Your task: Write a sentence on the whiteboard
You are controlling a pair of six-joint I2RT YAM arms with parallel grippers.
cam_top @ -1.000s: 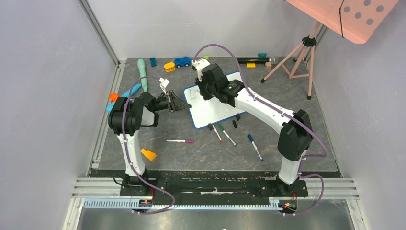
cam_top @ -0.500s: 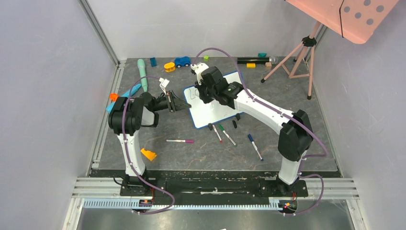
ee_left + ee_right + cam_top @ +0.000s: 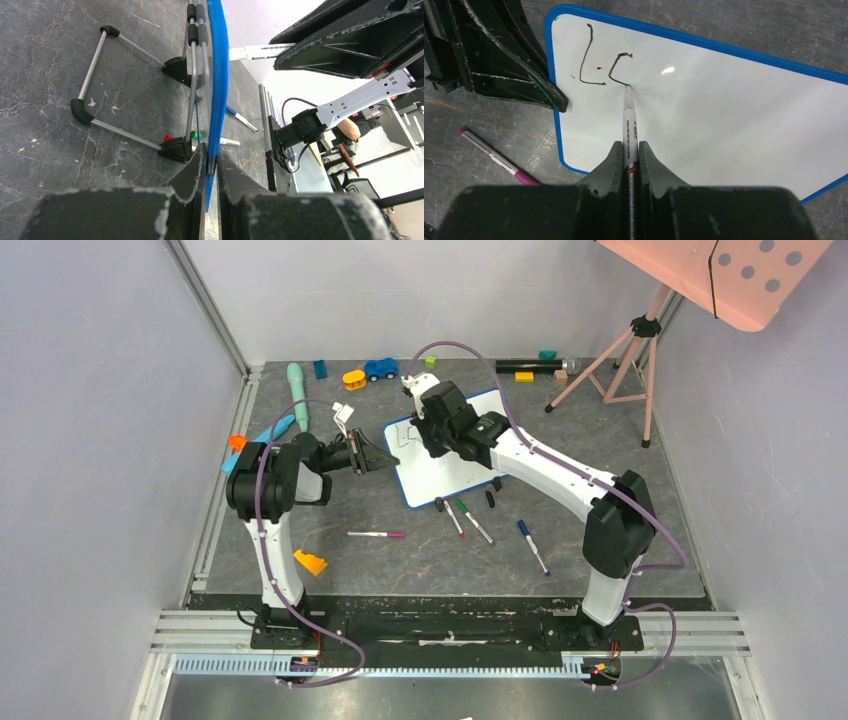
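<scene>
Top: whiteboard (image 3: pixel 447 475) sits mid-table, left gripper (image 3: pixel 388 462) at its left edge, right arm (image 3: pixel 540 465) reaching over it.
Left wrist: jaws clamped on the board's blue frame (image 3: pixel 218 75).
Right wrist: right gripper (image 3: pixel 629 150) pinching a marker (image 3: pixel 629 117), tip touching the board. The sentence (image 3: pixel 601 67) is two strokes so far.

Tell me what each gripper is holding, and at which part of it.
The left gripper clamps the whiteboard by its blue frame, at one edge. The right gripper grips a marker by its barrel, with the tip on the board.
</scene>
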